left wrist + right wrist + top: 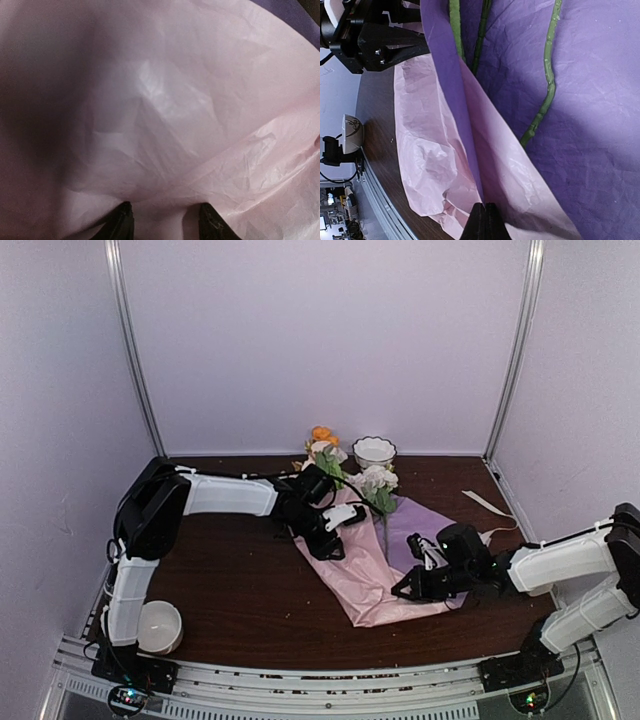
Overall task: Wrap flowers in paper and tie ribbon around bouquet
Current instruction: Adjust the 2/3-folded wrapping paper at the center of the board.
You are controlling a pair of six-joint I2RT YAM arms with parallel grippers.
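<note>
Dark tabletop (240, 605) carries the paper (365, 590), flowers (373, 481) lying on it. Our right gripper (485, 222) pinches its folded edge shut; our left gripper (165, 225) sits half open against it, gripping nothing. We risk tearing the thin sheet if we pull.

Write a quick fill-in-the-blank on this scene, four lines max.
1. The right gripper is ___ on the paper edge.
2. The stalks of the flowers lie on the paper's ___ side.
3. In the top view, the ribbon lies to the ___ of the paper.
4. A bowl sits by the ___ arm's base.

Missing words: shut; purple; right; left
</note>
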